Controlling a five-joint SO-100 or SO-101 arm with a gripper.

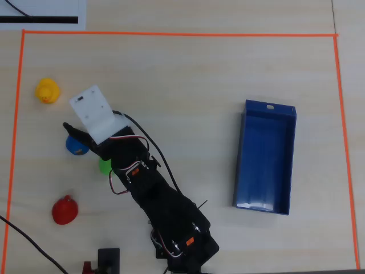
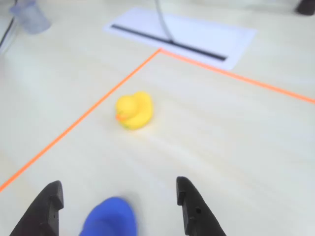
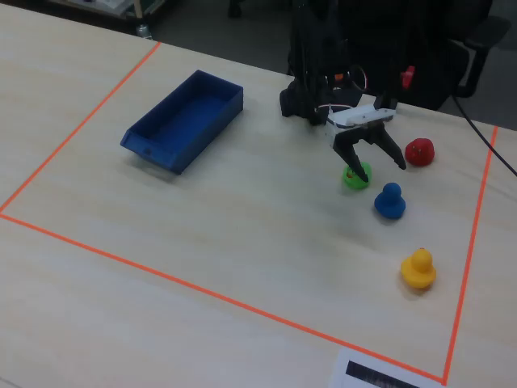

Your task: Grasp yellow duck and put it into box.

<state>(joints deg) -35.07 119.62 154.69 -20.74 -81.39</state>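
Hardly anything of the job is done yet, by the look of it. The yellow duck sits on the bare table near the corner of the orange tape border, untouched, and the blue box lies well apart on the other side of the marked area, with nothing in it as far as I can see. The gripper hangs above the table with its two black fingers spread wide and nothing between them; it is pointed toward the yellow duck, which shows ahead of it in the wrist view. A blue duck sits just under the spread fingers, blurred in the wrist view, and a green duck and a red duck stand close by. What remains, I would judge, is the whole sequence: reach past the blue duck, close on the yellow one, lift it, carry it across and let it go in the box.
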